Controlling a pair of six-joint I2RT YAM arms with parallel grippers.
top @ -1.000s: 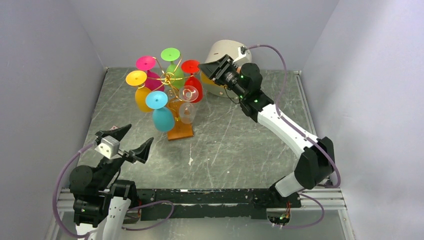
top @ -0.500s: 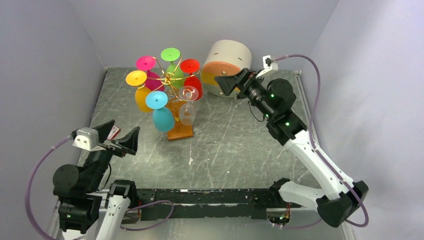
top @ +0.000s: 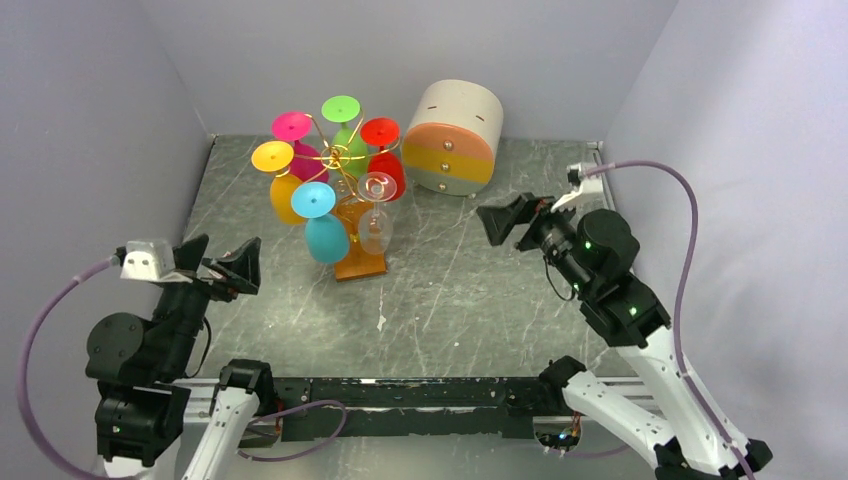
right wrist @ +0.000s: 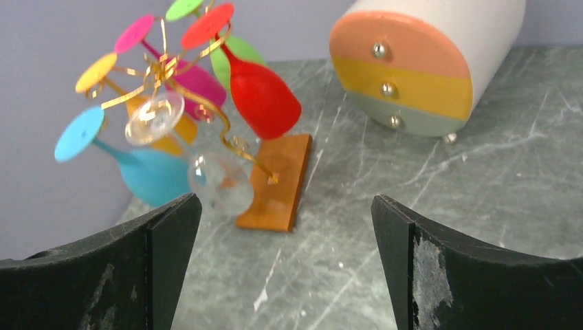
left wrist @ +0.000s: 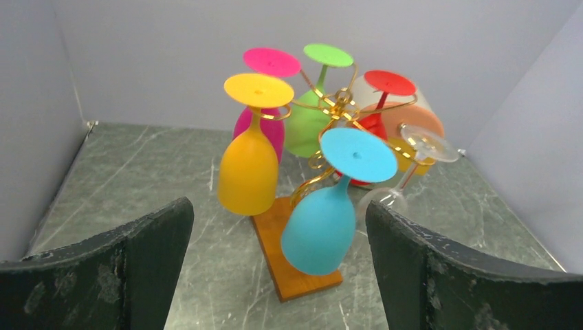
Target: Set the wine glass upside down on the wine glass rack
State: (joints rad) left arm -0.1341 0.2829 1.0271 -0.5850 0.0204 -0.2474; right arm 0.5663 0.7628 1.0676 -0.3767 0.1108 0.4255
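1. Both arms have moved outward. The right gripper [top: 512, 222] has left the far side near the rack [top: 335, 155] for the right, and the left gripper [top: 218, 262] has moved slightly up and outward at the near left.
2. Both sets of jaws stand wide open, holding nothing.
3. The clear wine glass [top: 375, 215] hangs untouched on the rack's near-right arm, so the placing looks finished.
4. Its long axis is nearly upright, slightly tilted, with the foot up and the bowl's mouth down.

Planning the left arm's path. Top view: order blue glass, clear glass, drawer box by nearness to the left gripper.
From the left gripper:
1. blue glass, near left of rack.
2. clear glass, rack's right.
3. drawer box, back right.
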